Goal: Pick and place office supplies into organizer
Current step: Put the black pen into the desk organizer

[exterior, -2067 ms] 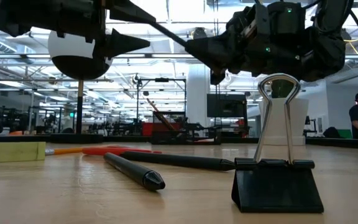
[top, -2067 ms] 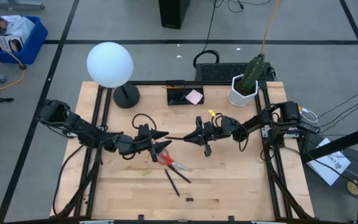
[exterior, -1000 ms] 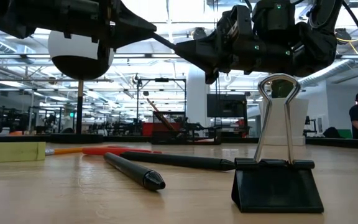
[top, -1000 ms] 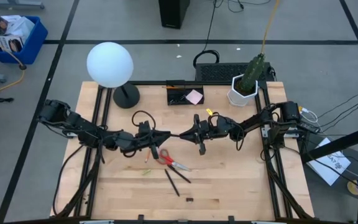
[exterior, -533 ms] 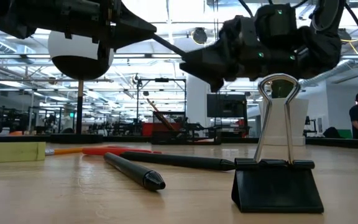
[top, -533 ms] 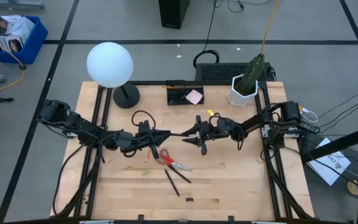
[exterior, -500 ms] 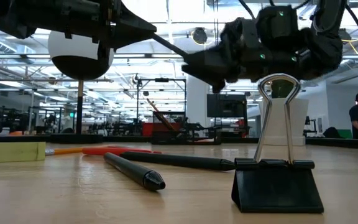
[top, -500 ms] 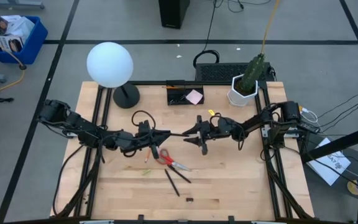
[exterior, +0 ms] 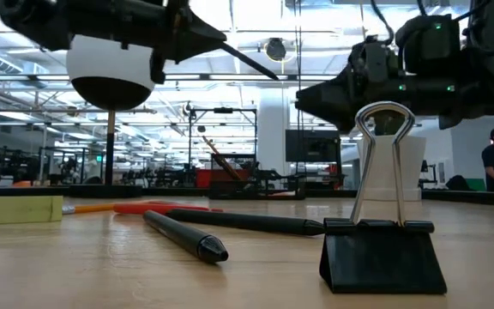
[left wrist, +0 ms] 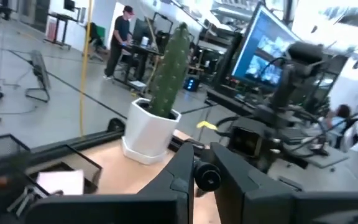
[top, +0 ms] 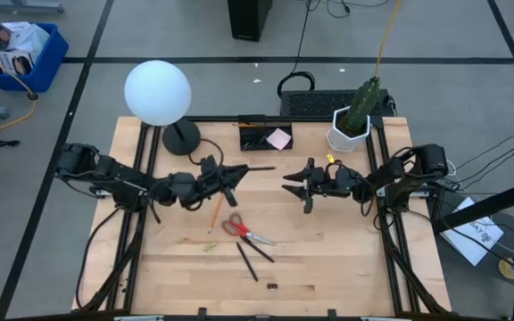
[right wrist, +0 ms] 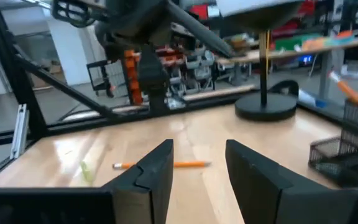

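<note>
High view: we are seeing our left gripper (top: pixel 236 170) pinching a black pen (top: pixel 255 168); right gripper (top: pixel 290 186) is spread, its wrist view confirming it empty.

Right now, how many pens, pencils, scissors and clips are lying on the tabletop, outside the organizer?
Black pens: 2
Orange pencil: 1
Red-handled scissors: 1
Black binder clip: 1
Total: 5
Not counted: the airborne pen held in the left gripper.

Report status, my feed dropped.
Left end effector shut on black pen, mid-air. Right end effector open, empty. Organizer ahead, path unobstructed.
</note>
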`<state>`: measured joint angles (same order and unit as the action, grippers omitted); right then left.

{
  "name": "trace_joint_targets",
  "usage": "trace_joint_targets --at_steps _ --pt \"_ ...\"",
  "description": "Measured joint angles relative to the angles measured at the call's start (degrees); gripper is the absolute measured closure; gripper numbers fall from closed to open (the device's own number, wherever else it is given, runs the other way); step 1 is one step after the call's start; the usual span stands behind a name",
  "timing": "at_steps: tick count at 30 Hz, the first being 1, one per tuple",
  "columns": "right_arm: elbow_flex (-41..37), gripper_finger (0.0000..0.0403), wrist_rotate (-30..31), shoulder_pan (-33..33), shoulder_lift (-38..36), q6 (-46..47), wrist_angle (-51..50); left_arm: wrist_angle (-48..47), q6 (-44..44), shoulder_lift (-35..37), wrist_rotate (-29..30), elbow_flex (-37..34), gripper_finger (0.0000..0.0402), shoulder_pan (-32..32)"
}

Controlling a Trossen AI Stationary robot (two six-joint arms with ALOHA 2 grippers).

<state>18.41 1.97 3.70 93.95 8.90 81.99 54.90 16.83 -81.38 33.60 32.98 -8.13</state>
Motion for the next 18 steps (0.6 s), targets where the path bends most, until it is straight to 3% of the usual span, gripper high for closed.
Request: trace_joint_targets --at_steps 5,10,18 --pt "-0.57 0.0267 -0.32 -0.03 -2.79 -2.24 -1.82 -8.91 -3.71 0.00 -2.14 6.62 0.0364 4.52" --pt "-2.95 0.0268 -0.62 -0.07 -4.64 -0.61 -8.27 -25.32 -4.28 0.00 -2.30 15.50 0.0352 8.83" --pt "-6.97 0.0268 -0.56 -1.93 -4.63 0.51 -8.10 -46.98 -4.80 0.00 -2.33 27.36 0.0365 16.78"
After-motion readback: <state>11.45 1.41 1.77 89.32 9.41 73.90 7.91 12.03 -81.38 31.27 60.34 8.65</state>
